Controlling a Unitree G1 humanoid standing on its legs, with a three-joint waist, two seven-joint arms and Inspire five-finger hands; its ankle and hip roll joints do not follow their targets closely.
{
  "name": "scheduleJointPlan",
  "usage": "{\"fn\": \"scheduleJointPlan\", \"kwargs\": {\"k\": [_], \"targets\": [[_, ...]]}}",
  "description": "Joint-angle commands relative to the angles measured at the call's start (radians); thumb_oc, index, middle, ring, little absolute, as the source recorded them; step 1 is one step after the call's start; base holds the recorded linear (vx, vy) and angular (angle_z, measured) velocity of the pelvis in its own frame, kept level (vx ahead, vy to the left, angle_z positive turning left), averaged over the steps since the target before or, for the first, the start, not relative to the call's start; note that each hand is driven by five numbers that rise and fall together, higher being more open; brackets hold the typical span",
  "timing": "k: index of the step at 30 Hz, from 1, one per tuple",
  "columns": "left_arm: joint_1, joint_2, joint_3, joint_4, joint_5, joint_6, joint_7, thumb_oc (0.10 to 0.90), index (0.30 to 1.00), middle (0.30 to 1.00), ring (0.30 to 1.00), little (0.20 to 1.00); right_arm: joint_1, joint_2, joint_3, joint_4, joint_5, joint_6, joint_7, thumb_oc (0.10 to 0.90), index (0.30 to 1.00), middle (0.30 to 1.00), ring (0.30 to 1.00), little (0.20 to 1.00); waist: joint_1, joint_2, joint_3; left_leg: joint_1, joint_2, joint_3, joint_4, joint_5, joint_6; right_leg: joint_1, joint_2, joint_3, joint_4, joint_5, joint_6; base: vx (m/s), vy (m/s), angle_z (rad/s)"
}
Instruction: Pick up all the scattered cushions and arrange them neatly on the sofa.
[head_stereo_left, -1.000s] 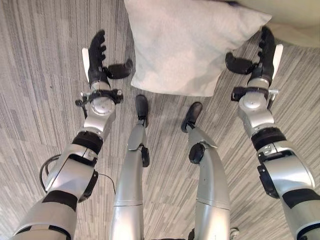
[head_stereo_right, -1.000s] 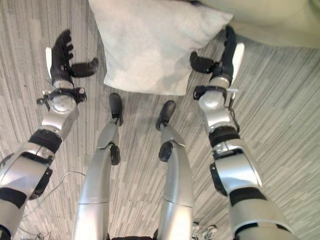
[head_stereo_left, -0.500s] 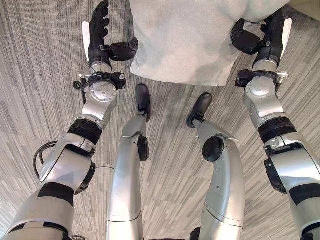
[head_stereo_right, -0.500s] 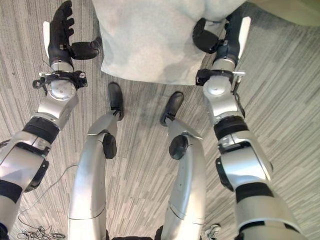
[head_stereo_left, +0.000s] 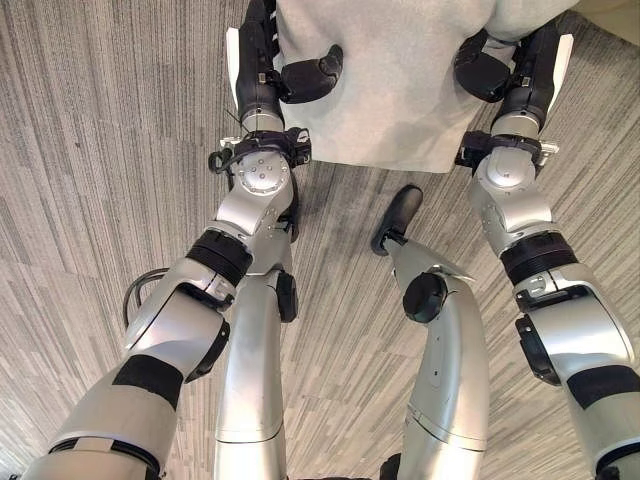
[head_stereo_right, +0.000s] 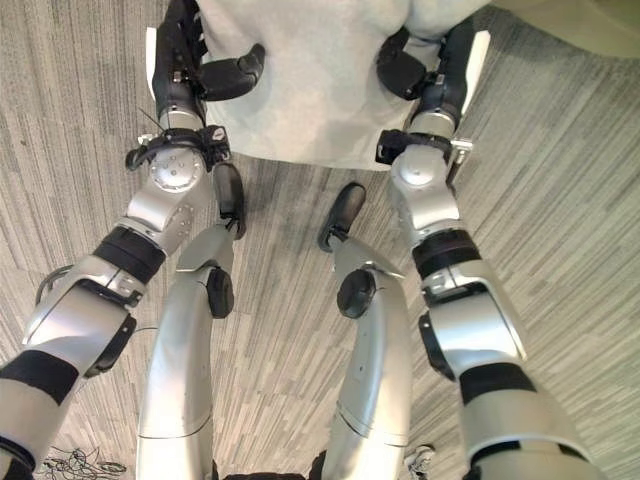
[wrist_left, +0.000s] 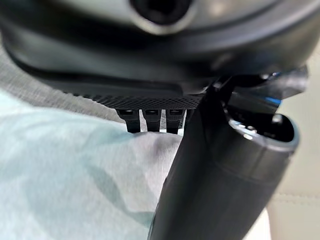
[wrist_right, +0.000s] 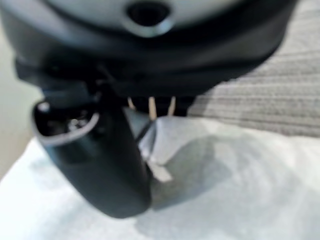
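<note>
A light grey cushion (head_stereo_left: 395, 85) lies on the carpet in front of me, between my two hands. My left hand (head_stereo_left: 262, 75) stands at its left edge. Its fingers (wrist_left: 150, 120) are straight along the edge and its thumb (head_stereo_left: 312, 76) reaches out over the fabric. My right hand (head_stereo_left: 527, 78) is at the cushion's right edge, fingers upright beside it. The right thumb (wrist_right: 107, 165) is curled onto the cloth, which bunches into a crease (wrist_right: 157, 150) against the fingers. The right side of the cushion looks drawn up.
The beige sofa (head_stereo_right: 565, 22) shows at the far right corner, just past the cushion. Grey striped carpet (head_stereo_left: 90, 200) spreads all round, with open floor to my left and right.
My left hand has swung right from beside the cushion until its thumb lies over the left edge. My right hand has kept its hold on the right edge.
</note>
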Motion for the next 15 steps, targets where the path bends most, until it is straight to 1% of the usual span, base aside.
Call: {"fn": "scheduleJointPlan", "kwargs": {"k": [1,2,3,6,7,9,10,13,14,15], "targets": [[-0.033,-0.088,0.008,-0.190,-0.002,-0.185,-0.026,0.400,0.300,0.300,0.300,0.300,-0.040,0.095,0.063,-0.188,0.021,-0.159,0.045,0.400,0.300,0.300,0.300,0.300,-0.029,0.033,-0.115,-0.013,-0.024,-0.044,0.038,-0.101,-0.007,0.054,0.047,0.090,-0.020,-0.040,0.128,0.00,0.000,0.00],[-0.033,-0.088,0.008,-0.190,-0.003,-0.185,-0.026,0.400,0.300,0.300,0.300,0.300,-0.039,0.095,0.063,-0.189,0.022,-0.159,0.045,0.400,0.300,0.300,0.300,0.300,-0.029,0.032,-0.115,-0.013,-0.023,-0.043,0.038,-0.101,-0.007,0.054,0.047,0.090,-0.020,-0.039,0.128,0.00,0.000,0.00],[-0.026,-0.069,0.021,-0.213,-0.009,-0.192,-0.026,0.400,0.300,0.300,0.300,0.300,-0.032,0.090,0.060,-0.213,0.023,-0.168,0.053,0.400,0.300,0.300,0.300,0.300,-0.029,0.034,-0.116,-0.013,-0.024,-0.044,0.042,-0.103,-0.003,0.053,0.057,0.095,-0.019,-0.034,0.128,0.00,0.000,0.00],[-0.001,-0.028,0.033,-0.247,0.018,-0.181,-0.029,0.400,0.300,0.300,0.300,0.300,-0.011,0.081,0.057,-0.256,0.008,-0.171,0.059,0.400,0.300,0.300,0.300,0.300,-0.028,0.037,-0.124,-0.013,-0.018,-0.044,0.052,-0.104,-0.001,0.054,0.072,0.100,-0.020,-0.022,0.129,0.02,0.012,-0.05],[-0.001,-0.028,0.033,-0.247,0.018,-0.181,-0.029,0.400,0.300,0.300,0.300,0.300,-0.011,0.082,0.057,-0.256,0.008,-0.171,0.059,0.400,0.300,0.300,0.300,0.300,-0.028,0.037,-0.124,-0.013,-0.017,-0.044,0.052,-0.104,-0.001,0.054,0.072,0.100,-0.020,-0.022,0.128,0.01,-0.007,-0.06],[0.037,0.015,0.044,-0.266,0.031,-0.168,-0.043,0.400,0.300,0.300,0.300,0.300,0.014,0.076,0.056,-0.296,-0.017,-0.162,0.058,0.400,0.300,0.300,0.300,0.300,-0.027,0.041,-0.137,-0.013,-0.015,-0.045,0.054,-0.103,0.000,0.057,0.082,0.095,-0.026,-0.014,0.128,-0.01,0.009,-0.09],[0.084,0.049,0.059,-0.294,0.047,-0.157,-0.060,0.400,0.300,0.300,0.300,0.300,0.044,0.070,0.047,-0.338,-0.051,-0.155,0.058,0.400,0.300,0.300,0.300,0.300,-0.026,0.048,-0.150,-0.011,-0.011,-0.042,0.052,-0.100,0.001,0.066,0.091,0.085,-0.040,-0.007,0.130,-0.05,0.019,-0.09],[0.181,0.051,0.092,-0.363,0.069,-0.149,-0.073,0.400,0.300,0.300,0.300,0.300,0.120,0.088,0.031,-0.408,-0.111,-0.139,0.055,0.400,0.300,0.300,0.300,0.300,-0.026,0.052,-0.159,0.060,-0.009,-0.035,-0.004,-0.095,0.003,0.137,0.105,0.063,-0.087,0.000,0.132,-0.07,0.011,-0.11],[0.188,0.050,0.093,-0.368,0.071,-0.147,-0.072,0.400,0.300,0.300,0.300,0.300,0.127,0.089,0.031,-0.413,-0.114,-0.136,0.052,0.400,0.300,0.300,0.300,0.300,-0.027,0.052,-0.157,0.070,-0.009,-0.035,-0.010,-0.093,0.003,0.147,0.105,0.061,-0.093,0.003,0.132,-0.08,-0.001,-0.03],[0.243,0.041,0.107,-0.412,0.116,-0.145,-0.071,0.400,0.300,0.300,0.300,0.300,0.168,0.100,0.031,-0.455,-0.155,-0.133,0.061,0.400,0.300,0.300,0.300,0.300,-0.028,0.053,-0.159,0.123,-0.009,-0.036,-0.049,-0.088,0.004,0.195,0.111,0.054,-0.128,0.008,0.133,-0.07,-0.019,0.06]]}}
